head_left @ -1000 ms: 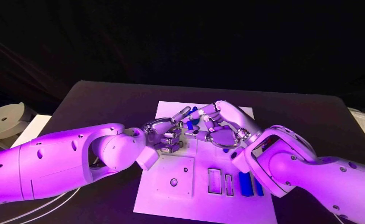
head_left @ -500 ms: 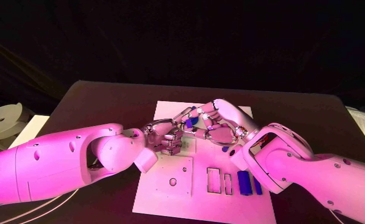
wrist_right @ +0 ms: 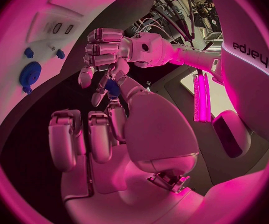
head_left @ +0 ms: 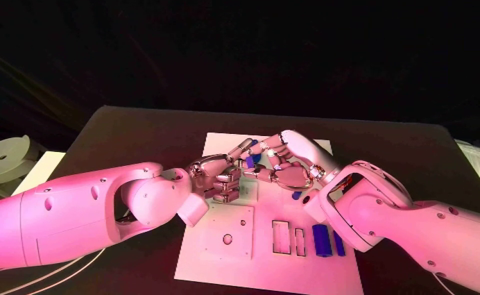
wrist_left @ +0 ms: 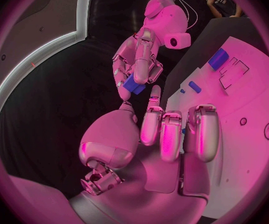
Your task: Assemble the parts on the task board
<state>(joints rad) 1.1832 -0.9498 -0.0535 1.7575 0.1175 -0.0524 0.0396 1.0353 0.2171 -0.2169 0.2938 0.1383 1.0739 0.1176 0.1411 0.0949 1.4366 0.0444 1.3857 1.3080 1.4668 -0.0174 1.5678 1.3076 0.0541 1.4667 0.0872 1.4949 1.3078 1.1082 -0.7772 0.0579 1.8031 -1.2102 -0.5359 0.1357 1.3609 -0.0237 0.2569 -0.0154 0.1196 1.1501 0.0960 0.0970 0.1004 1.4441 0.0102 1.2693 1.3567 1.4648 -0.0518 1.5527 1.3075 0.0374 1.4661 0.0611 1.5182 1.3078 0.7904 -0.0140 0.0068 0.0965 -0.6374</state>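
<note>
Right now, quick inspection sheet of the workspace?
Surface: black table, white task board in the middle.
Job's things: blue part held in the right hand's fingers above the board; more blue parts at the board's near right.
Clutter: white round object at the table's left.
Hands: right hand grips the part; left hand beside it, its hold unclear.
Cables: white cables under the left arm.
Surroundings: dark.

Black table [head_left: 130, 132] seen under coloured light. White task board [head_left: 225, 243] laid flat at middle. White roll-like object [head_left: 12, 156] placed at left edge.
</note>
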